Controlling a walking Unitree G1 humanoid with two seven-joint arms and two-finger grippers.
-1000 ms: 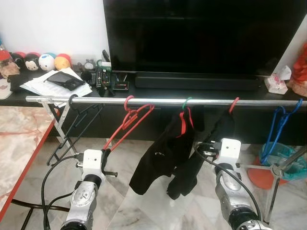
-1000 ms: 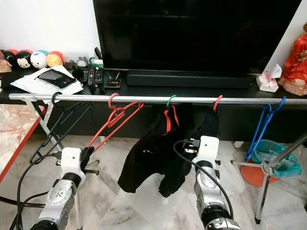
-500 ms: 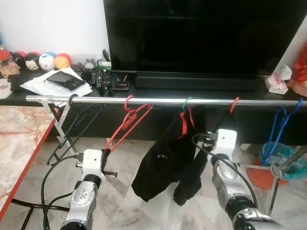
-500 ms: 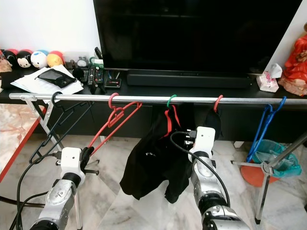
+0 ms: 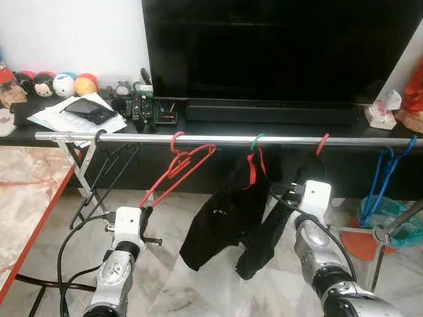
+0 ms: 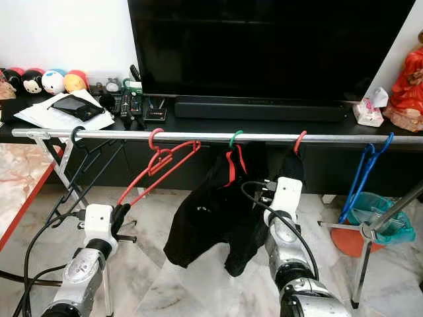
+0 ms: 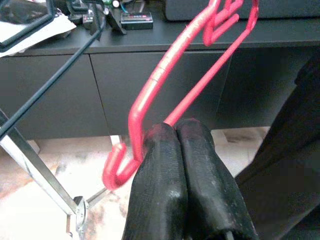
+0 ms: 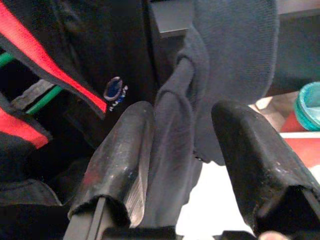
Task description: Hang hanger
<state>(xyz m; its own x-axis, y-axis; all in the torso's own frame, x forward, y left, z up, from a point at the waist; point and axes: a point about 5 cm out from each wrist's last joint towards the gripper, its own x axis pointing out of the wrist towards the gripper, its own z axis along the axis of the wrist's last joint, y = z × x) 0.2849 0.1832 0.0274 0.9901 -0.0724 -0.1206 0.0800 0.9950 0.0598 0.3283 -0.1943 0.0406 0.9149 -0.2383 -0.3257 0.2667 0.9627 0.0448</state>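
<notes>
Left gripper (image 7: 175,145): fingers pressed together on the lower corner of the red hanger (image 5: 177,168), whose hook sits on the rail (image 5: 218,139)
Right gripper (image 8: 180,160): fingers apart around dark cloth (image 8: 175,130) (not pinching)
Handling: we judge it light, stiff, thin plastic; hold near the corner

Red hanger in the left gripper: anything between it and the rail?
Nothing visible. The red hanger already has its hook over the rail, in the bare stretch between the black hangers and the green-hooked hanger carrying black clothes. The left gripper is shut on its lower corner.
</notes>
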